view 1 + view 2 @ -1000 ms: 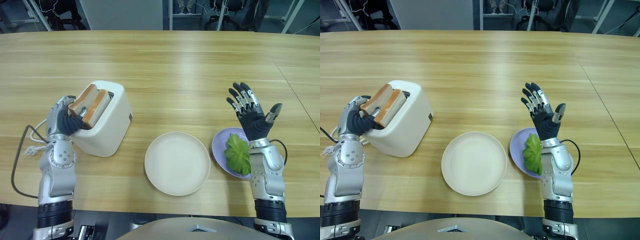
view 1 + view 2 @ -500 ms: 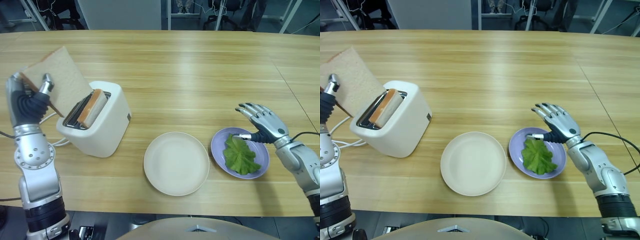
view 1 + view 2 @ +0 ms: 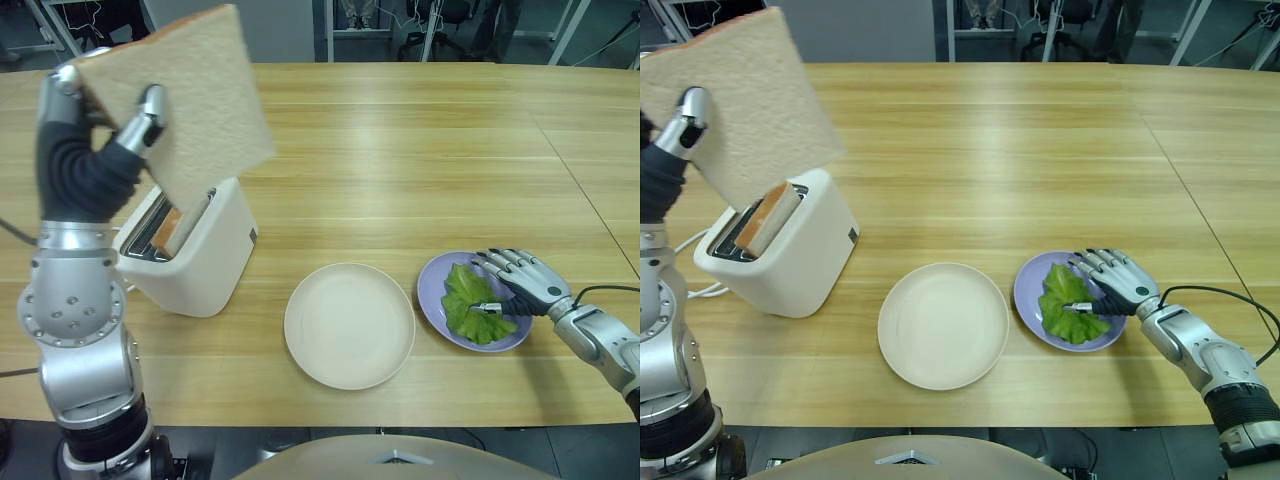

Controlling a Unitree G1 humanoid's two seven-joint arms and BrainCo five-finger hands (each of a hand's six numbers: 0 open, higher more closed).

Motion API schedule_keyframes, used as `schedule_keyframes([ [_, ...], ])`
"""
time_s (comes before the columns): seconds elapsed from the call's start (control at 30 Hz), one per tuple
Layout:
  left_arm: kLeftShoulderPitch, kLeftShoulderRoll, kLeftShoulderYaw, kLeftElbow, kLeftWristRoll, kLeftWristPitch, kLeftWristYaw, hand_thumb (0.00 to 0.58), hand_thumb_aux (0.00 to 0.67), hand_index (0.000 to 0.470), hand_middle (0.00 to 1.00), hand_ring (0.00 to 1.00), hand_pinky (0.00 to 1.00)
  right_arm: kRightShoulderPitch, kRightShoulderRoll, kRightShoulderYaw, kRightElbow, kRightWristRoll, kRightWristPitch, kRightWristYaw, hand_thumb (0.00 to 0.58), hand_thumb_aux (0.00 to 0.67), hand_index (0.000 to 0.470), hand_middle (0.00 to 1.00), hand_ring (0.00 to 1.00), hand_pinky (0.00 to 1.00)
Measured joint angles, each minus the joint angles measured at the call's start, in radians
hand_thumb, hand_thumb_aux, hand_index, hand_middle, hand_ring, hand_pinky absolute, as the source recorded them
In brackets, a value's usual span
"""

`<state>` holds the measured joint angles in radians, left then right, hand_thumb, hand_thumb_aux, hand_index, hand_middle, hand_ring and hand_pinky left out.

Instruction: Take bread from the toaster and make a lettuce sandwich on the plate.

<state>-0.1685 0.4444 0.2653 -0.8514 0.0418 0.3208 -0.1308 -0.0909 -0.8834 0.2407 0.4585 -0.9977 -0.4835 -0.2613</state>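
Observation:
My left hand (image 3: pixel 92 168) is raised high above the white toaster (image 3: pixel 205 262) and is shut on a slice of bread (image 3: pixel 195 92), which is held up on edge. A second slice (image 3: pixel 170 228) stands in the toaster's slot. The cream plate (image 3: pixel 349 325) lies bare at the table's front centre. To its right, a purple dish (image 3: pixel 480 346) holds green lettuce (image 3: pixel 462 300). My right hand (image 3: pixel 522 284) lies low over the dish's right side, its fingers and thumb curled onto the lettuce's edge.
The toaster's white cord (image 3: pixel 698 291) trails off to the left behind it. The wooden table (image 3: pixel 400 150) stretches wide and bare behind the plates. Chairs and desk legs stand beyond its far edge.
My left hand has lifted the bread slice out of the toaster to high above it. My right hand has dropped onto the purple dish and curled onto the lettuce, which now looks bunched.

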Motion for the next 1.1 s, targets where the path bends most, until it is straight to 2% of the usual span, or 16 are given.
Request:
schedule_keyframes([
  [0.03,-0.004,-0.001,-0.010,-0.011,-0.010,0.021,-0.007,0.580,0.670,0.460,1.00,1.00,1.00,-0.007,-0.002,0.009,0.008,-0.001,-0.004,-0.004,0.548,0.512,0.352,0.00,0.00,0.00],
  [0.07,-0.018,-0.007,-0.021,-0.019,-0.023,0.048,-0.014,0.580,0.670,0.460,1.00,1.00,1.00,-0.018,-0.006,0.025,0.024,-0.004,-0.008,-0.006,0.575,0.610,0.419,0.00,0.00,0.00],
  [0.1,-0.027,-0.009,-0.028,-0.025,-0.033,0.068,-0.017,0.580,0.670,0.460,1.00,1.00,1.00,-0.024,-0.007,0.035,0.029,-0.008,-0.010,-0.010,0.580,0.670,0.460,0.00,0.00,0.00],
  [0.37,-0.109,-0.030,-0.066,-0.062,-0.099,0.190,-0.037,0.580,0.670,0.460,1.00,1.00,1.00,-0.062,-0.021,0.083,0.067,-0.007,-0.036,-0.024,0.580,0.670,0.460,0.00,0.00,0.00],
  [0.5,-0.103,-0.033,-0.098,-0.061,-0.116,0.224,-0.050,0.580,0.670,0.460,1.00,1.00,1.00,-0.066,-0.024,0.092,0.077,-0.005,-0.043,-0.027,0.580,0.670,0.460,0.00,0.00,0.00],
  [0.6,-0.043,-0.031,-0.166,-0.037,-0.117,0.232,-0.077,0.580,0.670,0.460,1.00,1.00,1.00,-0.067,-0.024,0.095,0.076,0.014,-0.053,-0.029,0.580,0.670,0.460,0.00,0.00,0.00],
  [0.73,0.104,0.007,-0.348,0.087,-0.079,0.201,-0.144,0.580,0.670,0.460,1.00,1.00,1.00,-0.066,-0.023,0.080,0.031,0.058,-0.059,-0.033,0.580,0.670,0.460,0.00,0.00,0.00],
  [0.87,0.218,0.048,-0.503,0.259,0.000,0.122,-0.187,0.580,0.670,0.460,1.00,1.00,1.00,-0.062,-0.028,0.040,-0.043,0.099,-0.051,-0.029,0.580,0.670,0.460,0.00,0.00,0.00],
  [1.1,0.304,0.043,-0.627,0.460,0.084,0.038,-0.210,0.580,0.670,0.460,1.00,1.00,1.00,-0.019,-0.046,0.001,-0.117,0.134,-0.037,0.014,0.580,0.670,0.460,0.00,0.00,0.00],
])
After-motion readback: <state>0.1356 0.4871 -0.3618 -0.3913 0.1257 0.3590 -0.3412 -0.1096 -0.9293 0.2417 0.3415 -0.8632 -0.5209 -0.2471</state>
